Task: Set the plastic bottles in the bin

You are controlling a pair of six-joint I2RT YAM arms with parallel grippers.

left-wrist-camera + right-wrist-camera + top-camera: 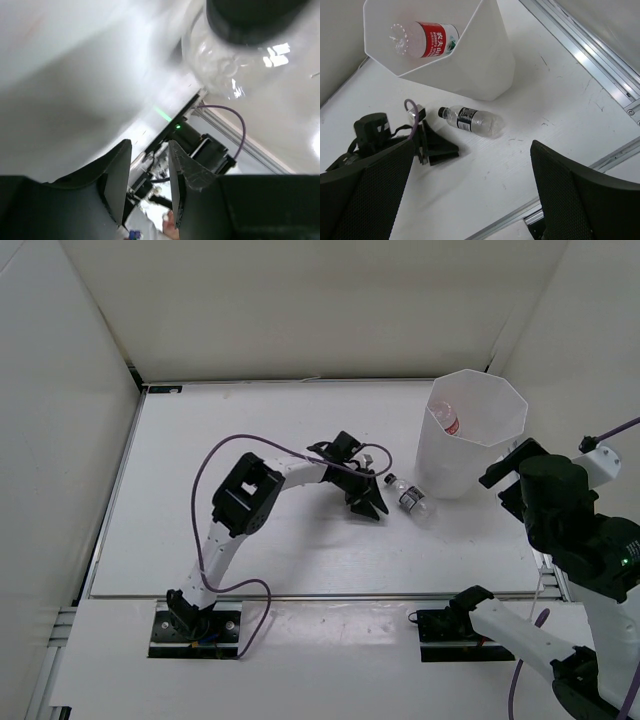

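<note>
right tool [474, 150] spread wide; black-capped bottle [472, 120] lies beside bin [485, 65]

You have two plastic bottles in sight: one black-capped bottle [470, 120] and one red-labelled bottle [427, 41]. You have one bin [450, 465] and one worktop [250, 420]. You count two arms, the left arm [245, 502] and the right arm [570, 520]. Each ends in one claw, the left claw [149, 150] and the right claw [472, 160], with two fingers apiece, four altogether. You see two purple cables, the left cable [213, 455] and the right cable [618, 430].
</note>
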